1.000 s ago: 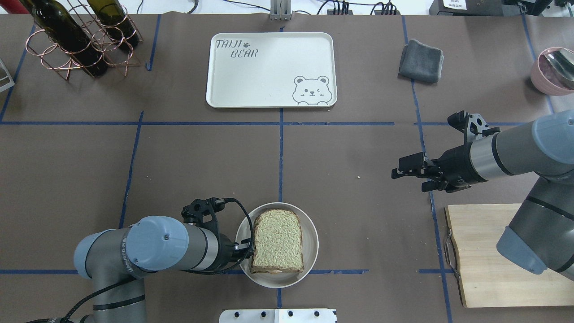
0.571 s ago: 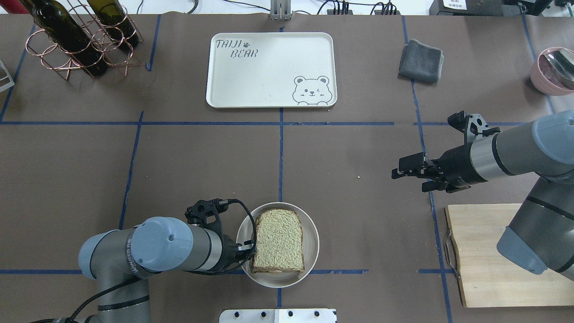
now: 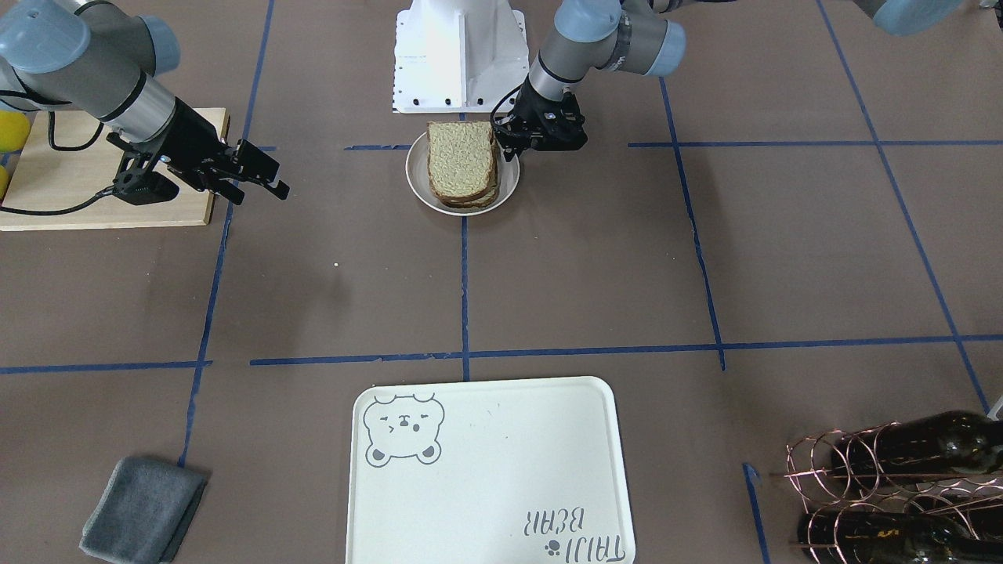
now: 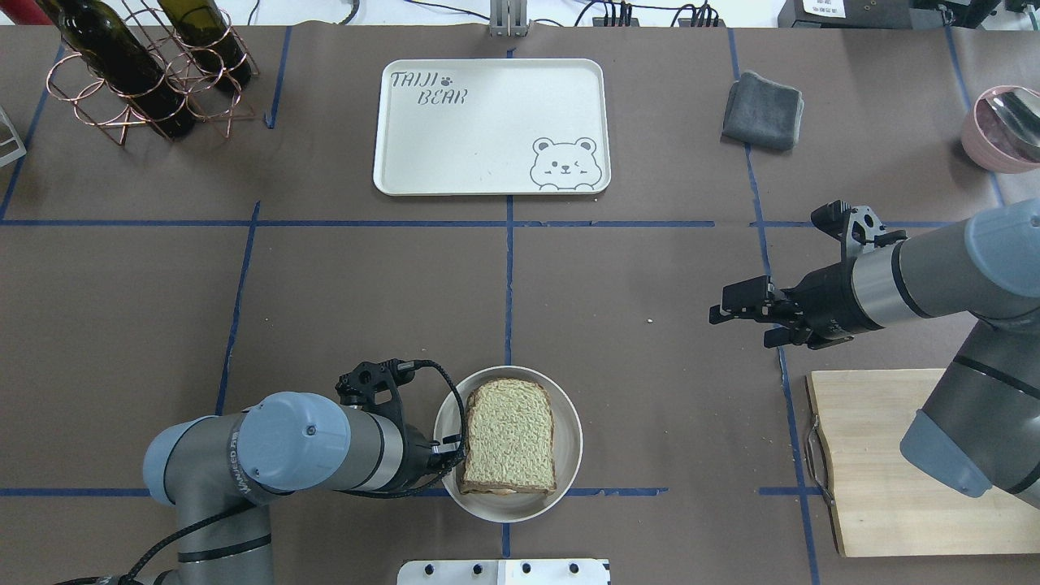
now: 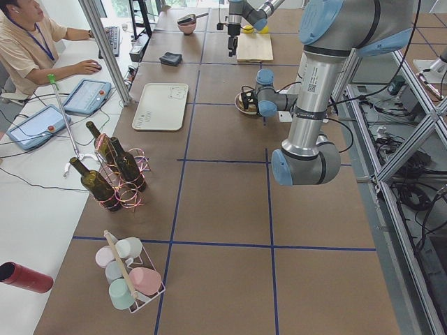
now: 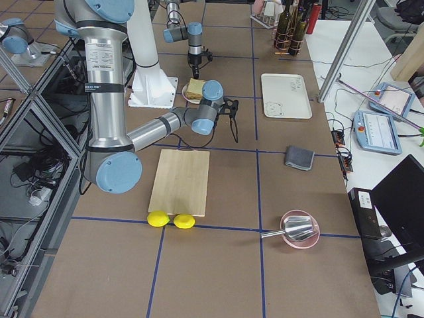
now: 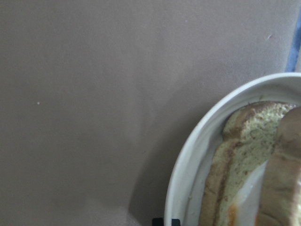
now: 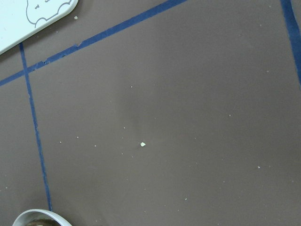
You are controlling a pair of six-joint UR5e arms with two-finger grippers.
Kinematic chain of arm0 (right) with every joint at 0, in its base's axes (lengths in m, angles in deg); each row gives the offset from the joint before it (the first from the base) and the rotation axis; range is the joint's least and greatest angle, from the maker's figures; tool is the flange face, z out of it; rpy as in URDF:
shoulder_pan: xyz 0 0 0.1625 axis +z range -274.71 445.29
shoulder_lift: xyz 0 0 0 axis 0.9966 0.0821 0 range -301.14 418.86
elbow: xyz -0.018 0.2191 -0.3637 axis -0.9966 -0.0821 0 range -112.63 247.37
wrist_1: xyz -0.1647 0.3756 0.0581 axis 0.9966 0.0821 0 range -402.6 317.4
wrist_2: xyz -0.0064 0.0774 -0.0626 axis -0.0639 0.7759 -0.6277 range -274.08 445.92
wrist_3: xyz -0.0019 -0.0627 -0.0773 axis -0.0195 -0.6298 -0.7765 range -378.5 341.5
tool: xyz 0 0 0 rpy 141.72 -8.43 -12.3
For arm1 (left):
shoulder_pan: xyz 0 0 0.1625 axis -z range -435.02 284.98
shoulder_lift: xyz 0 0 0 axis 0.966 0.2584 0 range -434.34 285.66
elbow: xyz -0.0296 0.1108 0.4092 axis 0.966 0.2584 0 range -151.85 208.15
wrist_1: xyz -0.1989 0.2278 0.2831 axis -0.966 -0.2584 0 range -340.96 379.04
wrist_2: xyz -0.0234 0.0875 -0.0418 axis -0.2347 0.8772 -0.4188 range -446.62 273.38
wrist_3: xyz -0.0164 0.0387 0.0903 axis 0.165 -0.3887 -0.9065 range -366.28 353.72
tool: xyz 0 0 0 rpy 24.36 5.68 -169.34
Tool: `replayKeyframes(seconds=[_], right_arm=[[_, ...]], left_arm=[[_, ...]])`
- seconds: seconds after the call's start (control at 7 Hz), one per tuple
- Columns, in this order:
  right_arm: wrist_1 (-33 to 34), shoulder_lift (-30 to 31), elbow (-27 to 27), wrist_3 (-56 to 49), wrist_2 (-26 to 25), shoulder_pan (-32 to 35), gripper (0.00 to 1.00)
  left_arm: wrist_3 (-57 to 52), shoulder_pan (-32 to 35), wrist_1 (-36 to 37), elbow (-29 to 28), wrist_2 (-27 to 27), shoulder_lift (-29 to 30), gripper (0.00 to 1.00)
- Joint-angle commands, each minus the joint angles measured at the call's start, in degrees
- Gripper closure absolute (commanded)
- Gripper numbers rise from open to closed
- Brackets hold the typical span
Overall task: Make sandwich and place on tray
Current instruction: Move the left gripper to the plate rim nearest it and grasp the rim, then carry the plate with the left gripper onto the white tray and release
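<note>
The sandwich, two tan bread slices with a white-and-orange egg between, lies on a small round cream plate near the table's front edge. It also shows in the front view and in the left wrist view, where the plate's rim fills the lower right. My left gripper is shut on the plate's left rim, seen in the front view as well. My right gripper is open and empty, hovering well to the right. The cream bear tray lies bare at the far middle.
A wooden cutting board lies at the front right under my right arm, with two lemons beside it. A folded grey cloth lies right of the tray. A copper rack with wine bottles stands at the far left, a pink bowl at the far right.
My left arm has shifted a little to the right, and the plate with the sandwich has moved slightly right with it. My right arm has not moved.
</note>
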Motion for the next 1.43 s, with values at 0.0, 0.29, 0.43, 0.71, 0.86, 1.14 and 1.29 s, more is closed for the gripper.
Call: replayKeyframes(seconds=[0.0, 0.29, 0.43, 0.71, 0.86, 1.14, 1.29], right_arm=[[0.0, 0.09, 0.05, 0.0, 0.0, 0.09, 0.0], [0.0, 0.09, 0.05, 0.0, 0.0, 0.18, 0.0], [-0.26, 0.35, 0.22, 0.0, 0.0, 0.26, 0.0], [-0.7, 3.16, 1.97, 0.0, 0.44, 0.96, 0.0], [-0.7, 3.25, 2.24, 0.0, 0.79, 1.49, 0.0], [-0.7, 3.43, 2.69, 0.0, 0.79, 2.02, 0.0], [-0.7, 3.43, 2.69, 0.0, 0.79, 2.2, 0.0]], left_arm=[[0.67, 0.09, -0.97, 0.63, -0.18, 1.05, 1.0], [6.47, 1.04, -2.82, 0.55, -0.09, 2.02, 1.0], [10.48, 3.75, -2.91, 0.28, -0.18, 2.29, 1.0], [17.54, 9.11, -2.82, -0.68, -0.26, 4.66, 1.0], [22.69, 11.58, -2.82, -3.73, -0.27, 7.01, 1.0], [26.23, 16.23, -2.64, -11.9, -0.27, 12.72, 1.0], [27.56, 18.61, -2.65, -18.46, -0.27, 17.36, 1.0]])
